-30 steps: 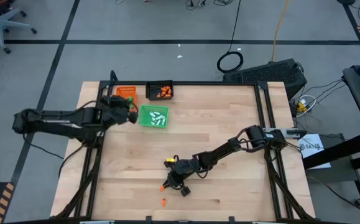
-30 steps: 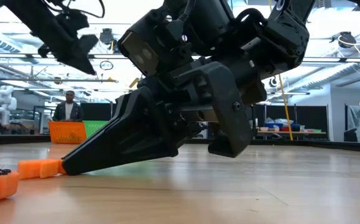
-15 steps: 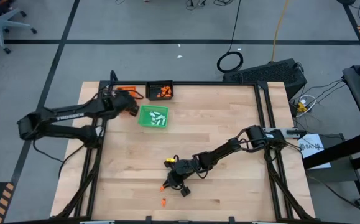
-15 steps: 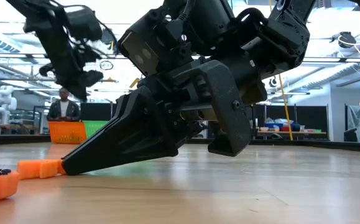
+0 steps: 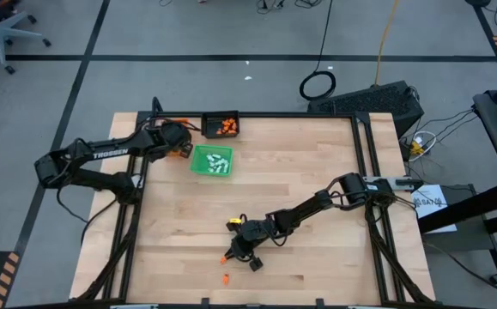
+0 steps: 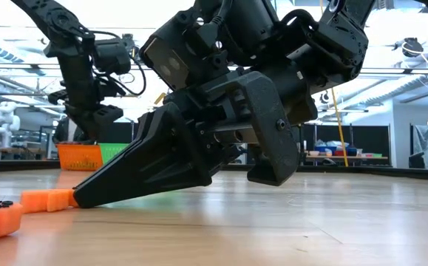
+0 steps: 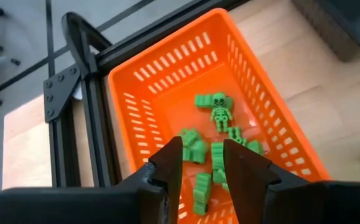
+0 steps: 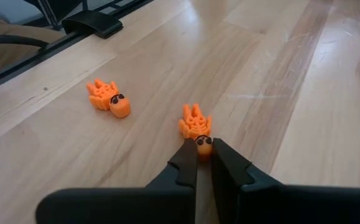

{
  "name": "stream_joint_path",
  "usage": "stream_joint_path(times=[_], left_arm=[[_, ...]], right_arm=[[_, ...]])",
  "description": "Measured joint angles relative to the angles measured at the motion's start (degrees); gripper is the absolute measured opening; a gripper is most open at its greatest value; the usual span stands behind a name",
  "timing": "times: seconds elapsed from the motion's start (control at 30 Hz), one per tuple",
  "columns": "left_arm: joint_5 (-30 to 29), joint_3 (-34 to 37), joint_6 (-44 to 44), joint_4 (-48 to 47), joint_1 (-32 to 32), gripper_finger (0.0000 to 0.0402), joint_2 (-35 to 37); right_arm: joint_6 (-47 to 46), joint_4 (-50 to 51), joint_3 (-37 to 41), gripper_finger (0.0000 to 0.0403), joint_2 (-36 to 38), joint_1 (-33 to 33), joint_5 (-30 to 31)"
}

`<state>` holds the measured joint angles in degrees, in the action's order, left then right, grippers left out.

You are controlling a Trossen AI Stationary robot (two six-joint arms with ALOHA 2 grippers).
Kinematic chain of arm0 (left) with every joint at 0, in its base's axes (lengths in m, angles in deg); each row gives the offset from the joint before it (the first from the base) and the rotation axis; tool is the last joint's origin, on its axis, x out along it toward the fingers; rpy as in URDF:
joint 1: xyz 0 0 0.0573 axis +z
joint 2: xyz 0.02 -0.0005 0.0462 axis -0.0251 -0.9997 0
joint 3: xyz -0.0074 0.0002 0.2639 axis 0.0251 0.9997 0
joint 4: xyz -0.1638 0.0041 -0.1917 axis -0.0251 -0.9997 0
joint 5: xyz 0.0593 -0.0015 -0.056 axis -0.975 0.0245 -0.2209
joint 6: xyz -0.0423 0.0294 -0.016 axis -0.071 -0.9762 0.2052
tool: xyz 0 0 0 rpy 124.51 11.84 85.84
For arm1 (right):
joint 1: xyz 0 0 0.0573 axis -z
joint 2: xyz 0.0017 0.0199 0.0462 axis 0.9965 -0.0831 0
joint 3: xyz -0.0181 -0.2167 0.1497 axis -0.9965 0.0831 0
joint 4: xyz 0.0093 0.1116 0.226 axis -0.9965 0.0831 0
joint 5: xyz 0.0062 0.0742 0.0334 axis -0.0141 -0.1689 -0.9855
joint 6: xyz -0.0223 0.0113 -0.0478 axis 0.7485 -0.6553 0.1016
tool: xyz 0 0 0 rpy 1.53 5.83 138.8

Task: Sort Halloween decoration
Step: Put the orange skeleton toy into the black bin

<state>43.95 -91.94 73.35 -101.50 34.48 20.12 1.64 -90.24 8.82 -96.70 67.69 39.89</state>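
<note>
Pincer-wise, the left pincer [image 7: 201, 165] hangs with its fingers spread right over the orange tray [image 7: 143, 93] at the tabletop's [image 5: 317, 189] far left corner, which has a heap of green skeleton pieces [image 7: 220, 115] in it. Next to that tray sit a green tray [image 5: 211, 160] with white pieces [image 5: 218, 160] and a black tray [image 5: 221, 125] with orange pieces [image 5: 226, 127]. Right pincer [image 8: 203, 152] is down on the near side of the tabletop, pinching an orange skeleton piece [image 8: 196, 126] by the head, with another orange piece [image 8: 109, 99] lying loose nearby.
</note>
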Motion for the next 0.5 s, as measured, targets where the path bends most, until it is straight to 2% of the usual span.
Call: stream_joint_path(times=[0.27, 0.5], left_arm=[[3.2, 0.0, -4.1, 1.1, -1.7, 0.0114, 4.1], [3.9, 0.0, -2.3, 1.0, -12.2, 0.0114, 14.0]], right_arm=[[0.1, 0.2, 0.0, 0.0008, 0.3, 0.2, -0.4], [0.1, 0.7, 0.1, 0.0008, 1.4, 0.3, -0.4]])
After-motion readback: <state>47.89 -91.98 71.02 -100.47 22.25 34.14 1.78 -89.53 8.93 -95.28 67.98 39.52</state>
